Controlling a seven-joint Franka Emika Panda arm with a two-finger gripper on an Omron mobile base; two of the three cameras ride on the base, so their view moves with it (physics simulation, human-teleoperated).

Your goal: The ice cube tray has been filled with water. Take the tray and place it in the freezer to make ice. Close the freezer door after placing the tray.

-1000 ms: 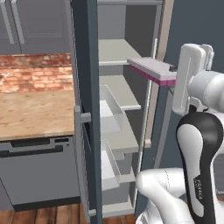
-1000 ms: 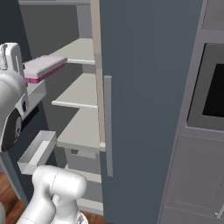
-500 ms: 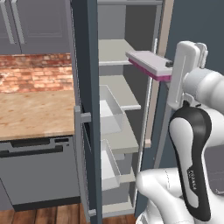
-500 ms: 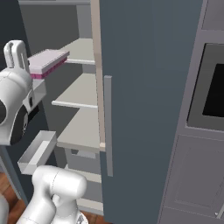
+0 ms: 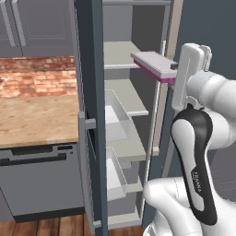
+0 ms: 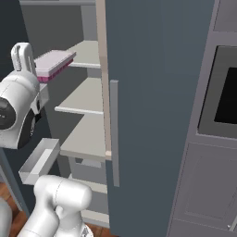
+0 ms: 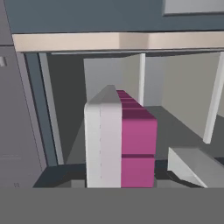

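My gripper point(image 5: 175, 73) is shut on the near end of the ice cube tray point(image 5: 153, 64), a pale lavender slab with a magenta lower edge. The tray hangs level in the freezer point(image 5: 120, 94) opening, just above and in front of an upper white shelf point(image 5: 115, 55). From the right, the ice cube tray point(image 6: 54, 63) reaches from my gripper point(image 6: 41, 76) towards that shelf point(image 6: 85, 54). In the hand view the ice cube tray point(image 7: 120, 140) stretches away into the compartment, rolled on its side. The freezer door point(image 5: 90, 115) stands wide open on the left, seen edge-on.
Clear bins point(image 5: 115, 120) sit on the inside of the open door, lower than the tray. A wooden counter point(image 5: 37, 115) over a dishwasher point(image 5: 37, 182) lies left of the open door. The neighbouring door point(image 6: 152, 92) with its grey handle point(image 6: 114, 134) is closed; an oven point(image 6: 222, 92) stands further right.
The gripper has carried the tray a little higher and further in towards the upper shelf. The freezer door has not moved.
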